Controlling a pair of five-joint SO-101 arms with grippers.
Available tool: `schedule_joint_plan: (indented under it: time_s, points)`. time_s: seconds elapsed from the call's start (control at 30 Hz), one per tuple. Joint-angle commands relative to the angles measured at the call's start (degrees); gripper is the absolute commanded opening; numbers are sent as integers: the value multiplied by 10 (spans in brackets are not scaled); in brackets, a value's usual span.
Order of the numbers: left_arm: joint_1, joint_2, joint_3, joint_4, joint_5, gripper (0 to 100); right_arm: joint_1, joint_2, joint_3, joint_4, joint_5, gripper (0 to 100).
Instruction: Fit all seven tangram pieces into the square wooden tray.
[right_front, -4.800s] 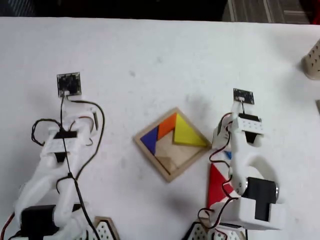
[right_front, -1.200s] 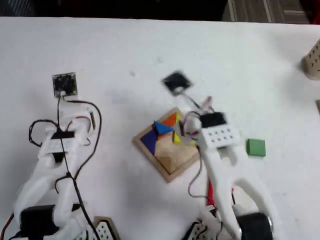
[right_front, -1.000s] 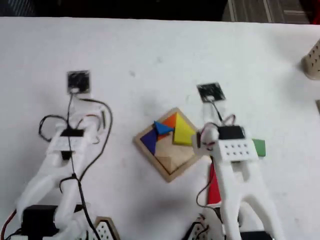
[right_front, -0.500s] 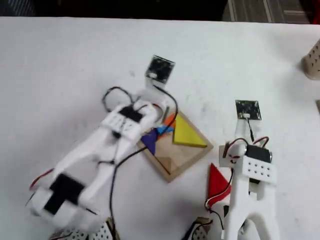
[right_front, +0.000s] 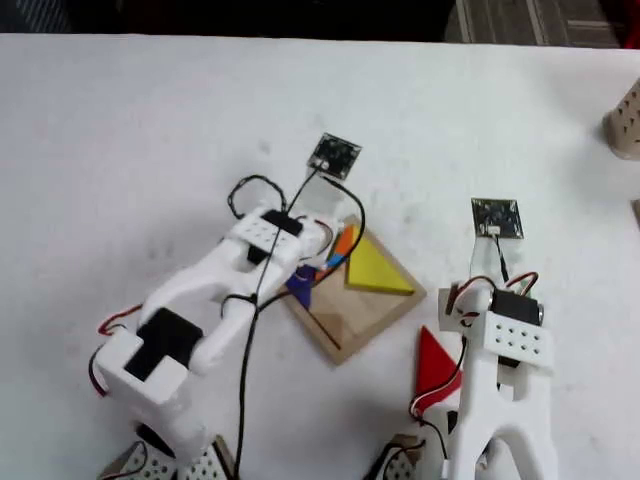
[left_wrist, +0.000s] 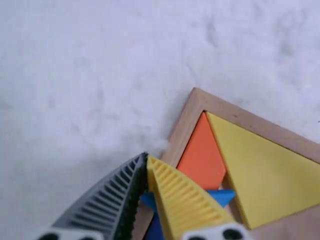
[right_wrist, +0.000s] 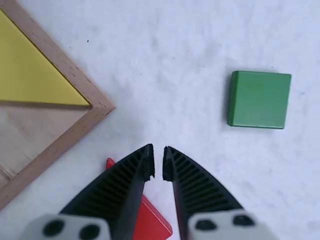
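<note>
Hovering with my left end effector (left_wrist: 146, 162) closed over the wooden tray's (left_wrist: 183, 125) corner, above the blue triangle (left_wrist: 222, 196); my right end effector (right_wrist: 158, 162), narrow, hangs above the red triangle (right_wrist: 155, 222).

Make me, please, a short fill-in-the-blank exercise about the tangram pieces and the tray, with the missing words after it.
1. The large triangle lying in the wooden tray is coloured ____.
2. The green piece on the white table has the shape of a ____.
3. The triangle on the table beside the tray is coloured ____.
Missing words: yellow; square; red.
</note>
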Motion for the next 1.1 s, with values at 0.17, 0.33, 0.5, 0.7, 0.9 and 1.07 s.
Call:
schedule_joint_plan:
  time_s: [0.17, 0.33, 0.5, 0.7, 0.9, 1.07]
  points:
    - [7, -14, -34, 56, -2, 22, 4, -18, -1, -7, 6, 39]
    - [7, -58, -27, 94, -2, 22, 1, -18, 4, -8, 6, 39]
    - [8, -77, -14, 119, -4, 22, 1, -18, 4, -8, 6, 39]
    - [48, -77, 17, 94, -4, 22, 1, -18, 7, -19, 6, 39]
    - [64, -76, 18, 95, -4, 22, 1, -18, 7, -19, 6, 39]
    - [53, -78, 13, 91, -2, 22, 1, -18, 7, -19, 6, 39]
